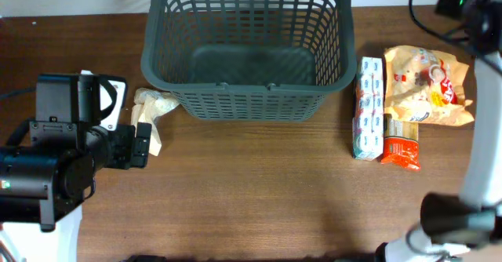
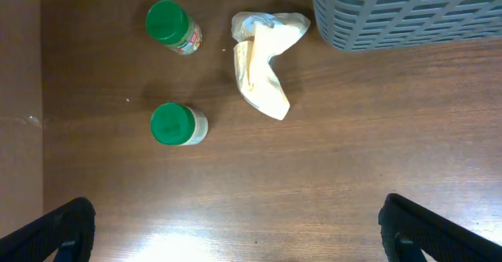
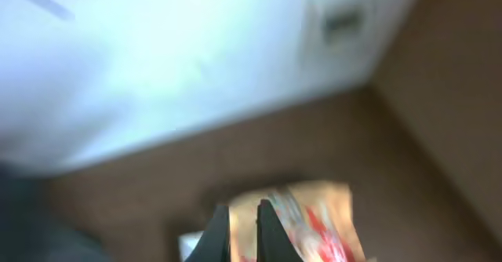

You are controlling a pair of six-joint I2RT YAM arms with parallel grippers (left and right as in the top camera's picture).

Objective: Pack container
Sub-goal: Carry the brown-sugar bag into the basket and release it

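Note:
The dark grey slotted basket [image 1: 247, 101] stands at the back middle of the table with nothing in it; its corner also shows in the left wrist view [image 2: 408, 15]. My left gripper [image 1: 143, 143] is wide open and empty [image 2: 235, 219], left of the basket beside a crumpled cream bag [image 1: 153, 109]. My right gripper [image 3: 243, 219] shows blurred, its fingers nearly together and holding nothing, above a yellow-and-red snack bag [image 3: 314, 223]. The right arm [image 1: 480, 15] is at the far right.
Two green-lidded jars [image 2: 171, 25] [image 2: 176, 125] stand left of the cream bag [image 2: 263, 62]. Right of the basket lie a blue-and-white pack [image 1: 369, 105], a red-orange packet [image 1: 401, 144] and the snack bag [image 1: 430, 85].

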